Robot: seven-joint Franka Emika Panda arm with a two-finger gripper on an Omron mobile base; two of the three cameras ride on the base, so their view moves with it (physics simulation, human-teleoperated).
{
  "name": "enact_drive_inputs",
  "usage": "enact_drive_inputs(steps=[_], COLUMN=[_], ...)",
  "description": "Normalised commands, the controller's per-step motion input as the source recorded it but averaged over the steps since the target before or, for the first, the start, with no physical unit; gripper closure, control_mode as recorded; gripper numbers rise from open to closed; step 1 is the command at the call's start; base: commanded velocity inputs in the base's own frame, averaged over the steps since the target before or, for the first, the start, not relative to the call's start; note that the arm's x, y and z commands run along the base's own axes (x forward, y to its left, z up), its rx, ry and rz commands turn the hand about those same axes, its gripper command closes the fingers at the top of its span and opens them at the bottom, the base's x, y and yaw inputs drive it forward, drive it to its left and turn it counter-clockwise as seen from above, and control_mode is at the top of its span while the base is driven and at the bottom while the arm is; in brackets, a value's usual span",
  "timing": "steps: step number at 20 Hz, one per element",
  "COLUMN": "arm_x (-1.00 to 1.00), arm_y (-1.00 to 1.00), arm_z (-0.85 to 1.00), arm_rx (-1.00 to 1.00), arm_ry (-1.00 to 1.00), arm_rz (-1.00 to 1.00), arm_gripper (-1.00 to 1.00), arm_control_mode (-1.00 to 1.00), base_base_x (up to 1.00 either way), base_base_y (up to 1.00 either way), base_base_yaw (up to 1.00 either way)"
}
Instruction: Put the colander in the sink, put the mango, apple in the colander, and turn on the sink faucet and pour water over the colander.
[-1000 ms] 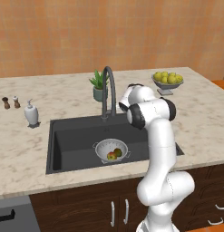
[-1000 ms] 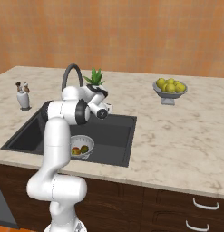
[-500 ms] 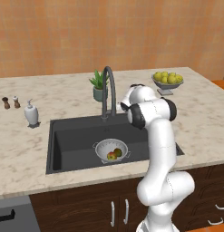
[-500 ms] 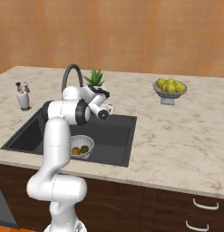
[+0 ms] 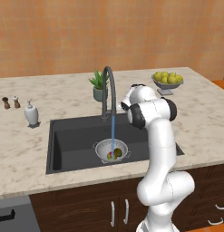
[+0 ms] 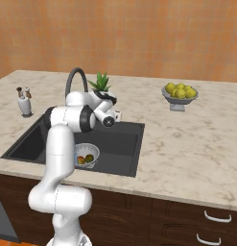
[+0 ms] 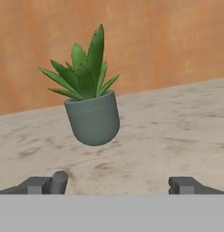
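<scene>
Gripper (image 7: 114, 185) jaws wide apart, nothing held, sitting at the back edge of the sink (image 5: 72, 140) and facing the potted plant (image 7: 91, 105) on the counter (image 5: 22, 149). Colander (image 5: 111, 151) sits in the sink with mango (image 6: 89, 157) and apple (image 6: 80, 160) inside. Water (image 5: 113, 133) runs in a thin blue stream from the sink faucet (image 5: 108, 88) spout straight down into the colander

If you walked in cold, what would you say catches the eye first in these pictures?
The thin blue water falling from the tall gooseneck sink faucet into the colander, which sits in the dark sink with fruit in it. Next, the white arm's open claw, facing a potted plant on the counter behind the sink.
</scene>
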Motion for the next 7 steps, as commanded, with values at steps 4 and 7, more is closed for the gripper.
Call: enact_drive_inputs(steps=[4,7], arm_x=[0.00,-0.01], arm_y=[-0.77,-0.57], arm_z=[0.00,0.00], arm_rx=[0.00,0.00], arm_ry=[0.01,0.05], arm_rz=[-0.04,-0.04], arm_gripper=[-1.00,-1.00], arm_control_mode=[-1.00,-1.00], base_base_x=[0.00,0.00], base_base_y=[0.00,0.00], base_base_yaw=[0.00,0.00])
